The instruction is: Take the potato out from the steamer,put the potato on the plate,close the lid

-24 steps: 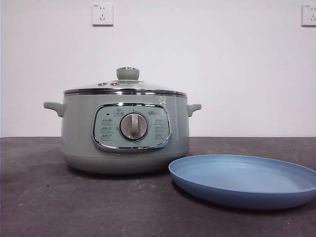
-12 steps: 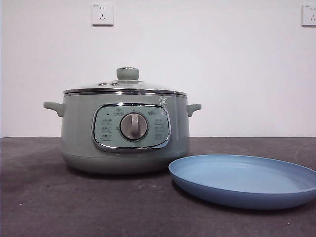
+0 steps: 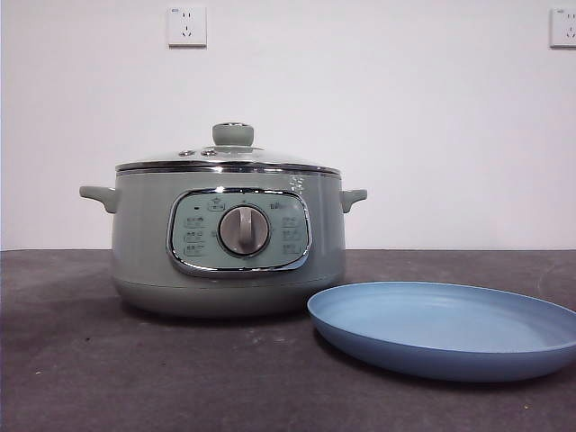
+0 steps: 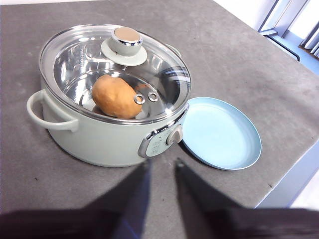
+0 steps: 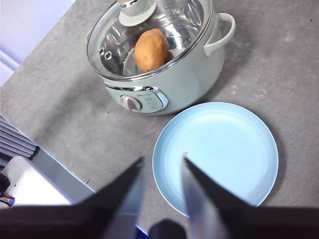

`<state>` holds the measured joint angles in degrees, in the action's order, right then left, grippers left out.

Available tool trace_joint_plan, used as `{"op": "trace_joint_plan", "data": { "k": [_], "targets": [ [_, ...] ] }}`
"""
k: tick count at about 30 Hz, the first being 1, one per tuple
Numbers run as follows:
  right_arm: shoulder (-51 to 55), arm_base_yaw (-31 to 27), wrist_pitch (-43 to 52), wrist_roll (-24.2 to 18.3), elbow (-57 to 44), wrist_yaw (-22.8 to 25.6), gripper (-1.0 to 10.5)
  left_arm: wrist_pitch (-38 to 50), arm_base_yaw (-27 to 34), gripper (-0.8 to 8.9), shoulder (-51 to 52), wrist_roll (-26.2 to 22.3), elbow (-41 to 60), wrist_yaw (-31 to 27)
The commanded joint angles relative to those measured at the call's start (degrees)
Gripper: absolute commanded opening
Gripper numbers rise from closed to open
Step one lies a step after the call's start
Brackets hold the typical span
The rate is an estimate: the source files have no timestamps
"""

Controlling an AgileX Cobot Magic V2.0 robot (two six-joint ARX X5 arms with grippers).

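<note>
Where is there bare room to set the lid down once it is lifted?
The lid is on the steamer. Bare table lies before the steamer's panel and beside its handle away from the plate. Crowded: the plate edge nearly meets the steamer's base.

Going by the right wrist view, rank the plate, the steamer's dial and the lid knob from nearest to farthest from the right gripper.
From the right gripper:
1. The plate, directly below and ahead of the open jaws.
2. The dial, on the steamer's front panel, beyond the plate.
3. The lid knob, atop the closed lid, farthest.
</note>
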<state>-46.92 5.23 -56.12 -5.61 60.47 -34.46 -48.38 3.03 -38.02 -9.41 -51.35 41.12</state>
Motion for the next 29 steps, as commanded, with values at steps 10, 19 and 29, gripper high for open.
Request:
{"op": "trace_joint_plan", "data": {
  "k": [10, 19, 29],
  "targets": [
    [0.0, 0.1, 0.3, 0.2, 0.0, 0.0, 6.3, 1.2, -0.2, 7.41, 0.1, 0.4, -0.1, -0.4],
    [-0.1, 0.1, 0.3, 0.2, 0.0, 0.0, 6.3, 9.2, -4.3, 7.4, -2.7, 3.5, -1.4, -2.8],
    [-0.1, 0.1, 0.4, 0.2, 0.0, 0.0, 6.3, 11.5, -15.3, 7.4, -20.2, 0.3, -13.5, -12.7]
  ]
}}
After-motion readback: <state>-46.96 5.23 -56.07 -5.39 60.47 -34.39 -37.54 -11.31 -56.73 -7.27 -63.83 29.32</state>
